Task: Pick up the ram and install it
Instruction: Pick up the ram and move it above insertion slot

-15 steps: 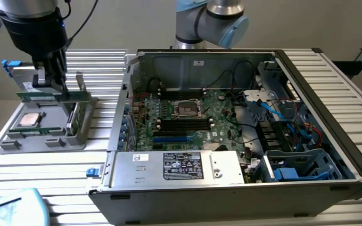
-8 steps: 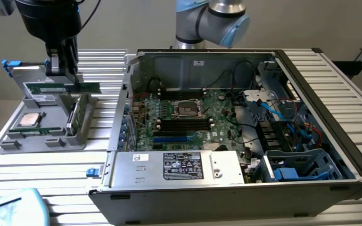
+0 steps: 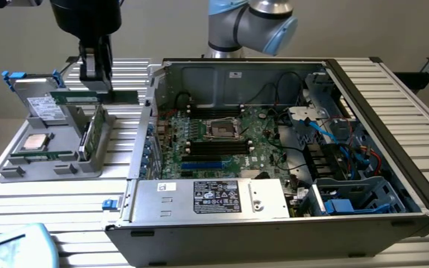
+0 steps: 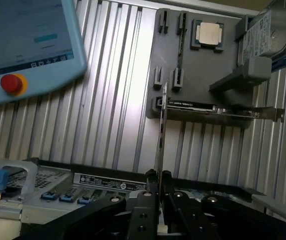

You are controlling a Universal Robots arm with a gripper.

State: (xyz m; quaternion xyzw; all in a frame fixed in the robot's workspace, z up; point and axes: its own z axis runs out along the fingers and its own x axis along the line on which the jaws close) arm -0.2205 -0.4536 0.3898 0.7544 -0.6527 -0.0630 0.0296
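Over the grey plastic tray (image 3: 20,167), gripper (image 3: 95,85) pinches thin green ram (image 3: 123,97).

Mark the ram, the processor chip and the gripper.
ram (image 3: 125,97), exterior view, its exposed green end.
processor chip (image 4: 209,34), wrist view, middle of its silver lid.
gripper (image 4: 159,176), wrist view, midway between the fingertips, shut on the ram.

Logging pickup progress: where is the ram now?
The ram is at the exterior view's left, held by the end effector above the grey parts holder.
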